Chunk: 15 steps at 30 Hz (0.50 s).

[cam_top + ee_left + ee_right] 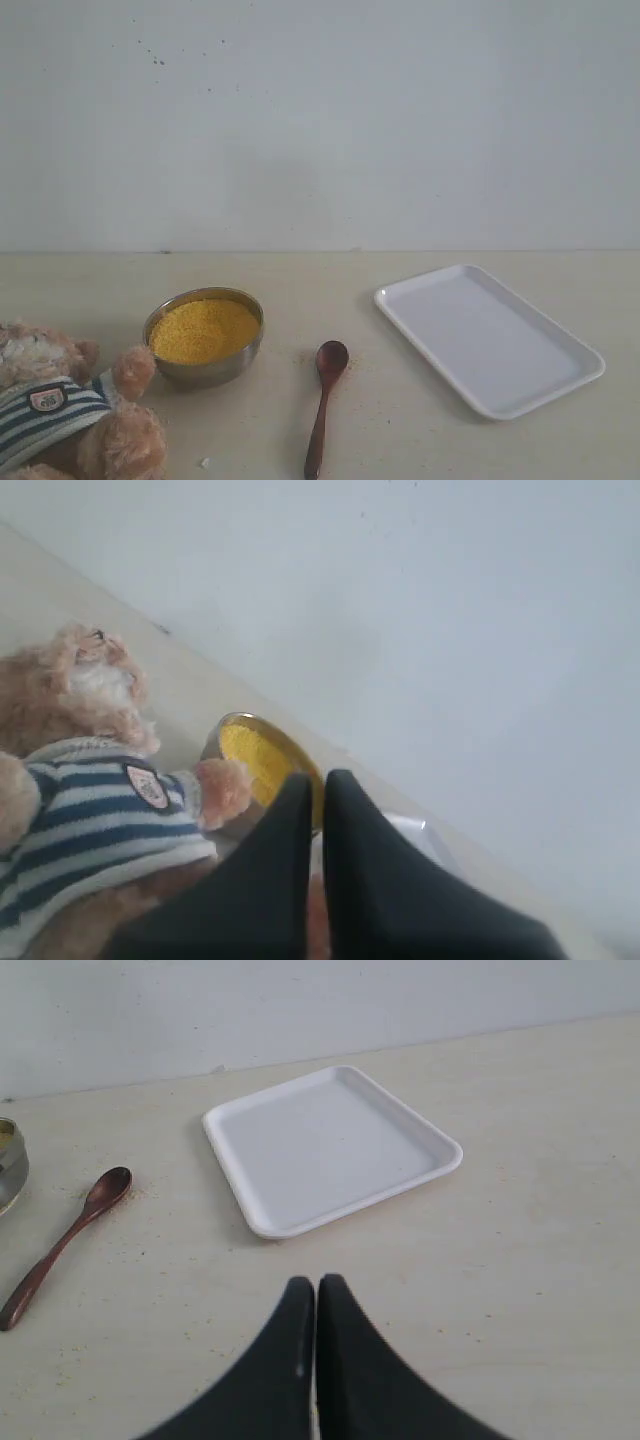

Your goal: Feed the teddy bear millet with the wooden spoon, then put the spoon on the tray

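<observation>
The teddy bear (60, 410) in its striped shirt lies at the table's front left, and shows large in the left wrist view (85, 790). Beside its paw stands a steel bowl (205, 373) filled with yellow millet (204, 330). The wooden spoon (326, 403) lies flat on the table between bowl and tray, its bowl end pointing toward the wall. To the right rests the white tray (488, 338), with nothing on it. Neither arm appears in the exterior view. My left gripper (318, 778) is shut and holds nothing, above the bear and bowl. My right gripper (316, 1285) is shut with nothing in it, over the table in front of the tray (330, 1146) and to the right of the spoon (62, 1245).
A pale wall (320, 120) rises along the table's far edge. Scattered grains dot the tabletop around the spoon. Bare tabletop (400, 440) stretches between spoon and tray.
</observation>
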Tool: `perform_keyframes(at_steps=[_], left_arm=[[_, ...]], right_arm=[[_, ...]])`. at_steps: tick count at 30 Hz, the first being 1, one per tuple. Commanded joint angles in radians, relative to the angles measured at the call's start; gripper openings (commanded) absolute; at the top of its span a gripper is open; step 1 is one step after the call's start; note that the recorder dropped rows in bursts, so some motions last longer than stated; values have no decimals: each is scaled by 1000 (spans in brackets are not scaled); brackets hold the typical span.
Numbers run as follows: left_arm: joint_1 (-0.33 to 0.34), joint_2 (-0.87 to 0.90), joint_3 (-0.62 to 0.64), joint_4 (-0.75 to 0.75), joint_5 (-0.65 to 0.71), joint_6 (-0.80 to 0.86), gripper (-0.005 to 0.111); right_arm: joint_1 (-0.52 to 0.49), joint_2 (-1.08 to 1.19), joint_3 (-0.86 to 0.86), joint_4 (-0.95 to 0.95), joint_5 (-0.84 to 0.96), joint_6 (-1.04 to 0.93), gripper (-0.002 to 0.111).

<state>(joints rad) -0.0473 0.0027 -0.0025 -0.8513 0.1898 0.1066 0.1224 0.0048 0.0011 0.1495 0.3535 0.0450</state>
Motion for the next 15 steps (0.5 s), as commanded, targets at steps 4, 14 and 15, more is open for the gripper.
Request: perform_keyframes(at_steps=[4,14,15], left_arm=[[-4,-3,3,-108,-309,-52,4],[-4,212,-338,480,-699,-347,4],[-4,300,-404,602,-658,-340,4]], right_arm=[[-4,-5,-1,-2,-12,-3,0],[-4,-5,-1,-2,-12,-3,0],[-4,-5,-1,-2,-12,-3,0]])
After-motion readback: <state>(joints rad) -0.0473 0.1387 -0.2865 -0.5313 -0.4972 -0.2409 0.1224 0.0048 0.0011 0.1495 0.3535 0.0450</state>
